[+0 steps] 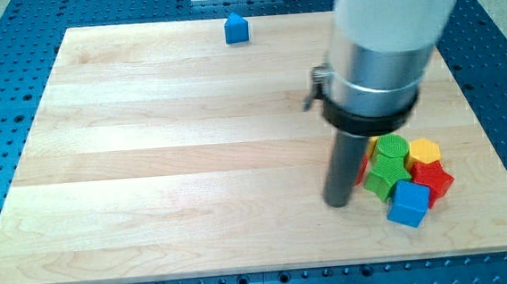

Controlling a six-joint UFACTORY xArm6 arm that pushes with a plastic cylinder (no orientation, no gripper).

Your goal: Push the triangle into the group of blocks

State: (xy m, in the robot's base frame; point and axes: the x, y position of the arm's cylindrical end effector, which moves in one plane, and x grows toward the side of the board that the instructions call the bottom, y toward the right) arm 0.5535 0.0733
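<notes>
Resting on the wooden board (145,123), my tip (337,203) stands at the view's lower right, a plain rod with no jaws to open or close, holding nothing. Far up and to the view's left of my tip, well apart from it, the blue triangle (237,28) sits just inside the board's top edge. Directly to the right of my tip lies the group of blocks: a red block nearest, partly hidden behind my rod, then a green cylinder (392,148) and a green block (382,179), another red block (434,179) and a yellow block (424,151) beyond, a blue cube (409,204) at the view's bottom; whether my tip touches the nearest block cannot be told. The triangle looks small, light and rigid, likely to slide easily and to spin if pushed off-centre, so one of its side faces, taken squarely, seems the place to push. Room behind it is tight against the board's edge, where the blue perforated table (14,51) begins; between the triangle and the group the board lies bare.
</notes>
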